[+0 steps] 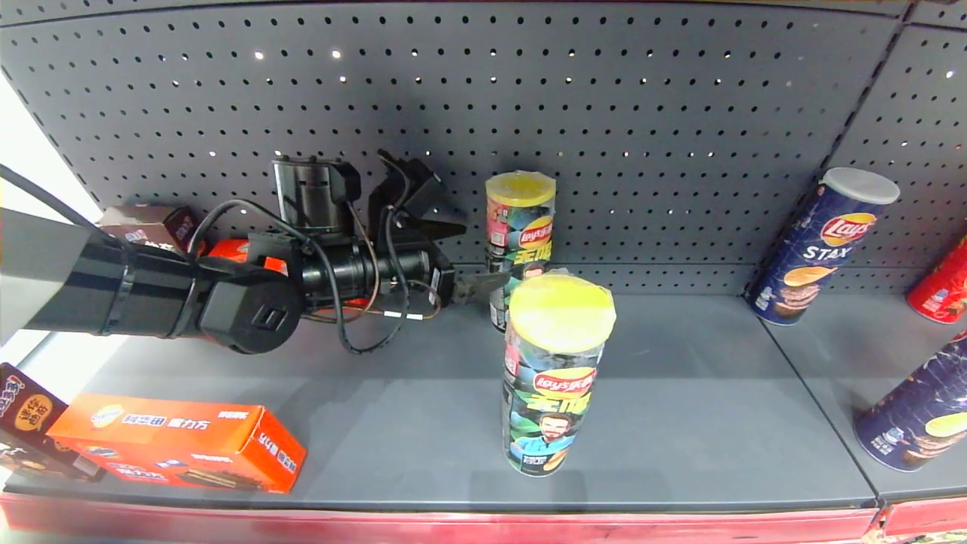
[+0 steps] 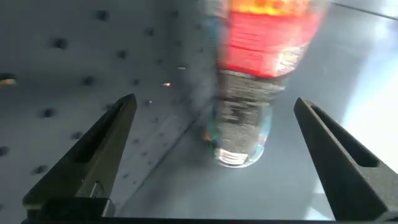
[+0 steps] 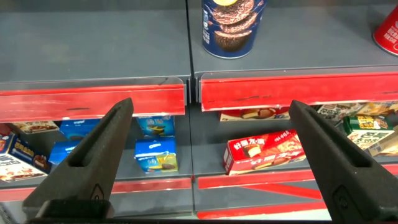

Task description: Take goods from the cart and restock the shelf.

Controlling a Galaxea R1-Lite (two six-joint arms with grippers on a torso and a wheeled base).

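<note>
The rear can [image 1: 520, 227] is a tall tube of crisps with a yellow lid and a busy wrapper of green, red and yellow. It stands upright at the back of the grey shelf [image 1: 718, 393], close against the pegboard [image 1: 604, 113]. A front can [image 1: 555, 378] of the same kind stands upright nearer the shelf's edge, just apart from the rear one.

The left gripper [image 1: 482, 255] reaches in from the left, level with the rear can's lower half. Its fingers [image 2: 93, 162] are spread wide and hold nothing. In the left wrist view the rear can [image 2: 249, 93] stands a little beyond the fingertips, between the lines of the two fingers, with a gap on either side. From the head view one fingertip overlaps the can's side, and I cannot tell whether it touches.

The right gripper [image 3: 211, 104] is also spread wide and holds nothing. It hangs before the shelf's red front edge [image 3: 93, 99], with lower shelves of boxes behind it.

An orange box [image 1: 177, 446] lies flat at the front left of the shelf. A blue can [image 1: 820, 249] stands upright near the pegboard well to the right.
</note>
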